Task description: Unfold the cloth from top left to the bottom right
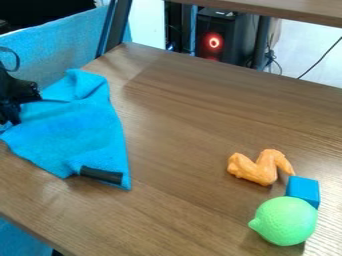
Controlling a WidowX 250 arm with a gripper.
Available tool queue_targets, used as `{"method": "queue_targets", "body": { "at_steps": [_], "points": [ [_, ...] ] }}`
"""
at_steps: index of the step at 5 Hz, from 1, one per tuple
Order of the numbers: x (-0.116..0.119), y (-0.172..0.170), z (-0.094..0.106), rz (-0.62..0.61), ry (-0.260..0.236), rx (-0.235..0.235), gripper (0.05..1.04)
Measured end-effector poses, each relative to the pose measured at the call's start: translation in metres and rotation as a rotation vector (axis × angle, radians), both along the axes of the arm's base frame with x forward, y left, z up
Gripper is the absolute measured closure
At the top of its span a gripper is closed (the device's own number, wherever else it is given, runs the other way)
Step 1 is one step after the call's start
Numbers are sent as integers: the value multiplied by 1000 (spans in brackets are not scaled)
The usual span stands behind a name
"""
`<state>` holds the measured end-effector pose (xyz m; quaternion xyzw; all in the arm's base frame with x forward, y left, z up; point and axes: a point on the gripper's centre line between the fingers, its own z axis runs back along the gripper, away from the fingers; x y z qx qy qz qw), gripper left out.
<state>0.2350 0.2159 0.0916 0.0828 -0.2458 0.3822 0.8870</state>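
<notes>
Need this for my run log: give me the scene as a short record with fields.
surface: brown wood-grain table
cloth: blue cloth, left side, partly folded, not spread flat
cloth marking: black strip near its lower corner
gripper: black gripper, left edge of view, at the cloth's left side
other items, lower right: orange toy chicken wing, blue block, green toy lime partly hiding the block

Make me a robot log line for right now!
blue cloth: folded, on table | gripper: at cloth's left side | lower right: orange toy, blue block, green toy fruit
</notes>
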Motion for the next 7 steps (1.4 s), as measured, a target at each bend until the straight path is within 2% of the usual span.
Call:
{"method": "queue_targets", "body": {
  "at_steps": [1, 2, 3, 5, 7],
  "points": [
    [12, -5, 26, 25, -37, -40, 1023],
    [29, -14, 51, 79, -17, -58, 1024],
    [42, -26, 58, 97, 4, -86, 1024],
    [80, -64, 45, 101, 67, -112, 1024],
    [110, -100, 70, 99, 24, -183, 1024]
  ]
}}
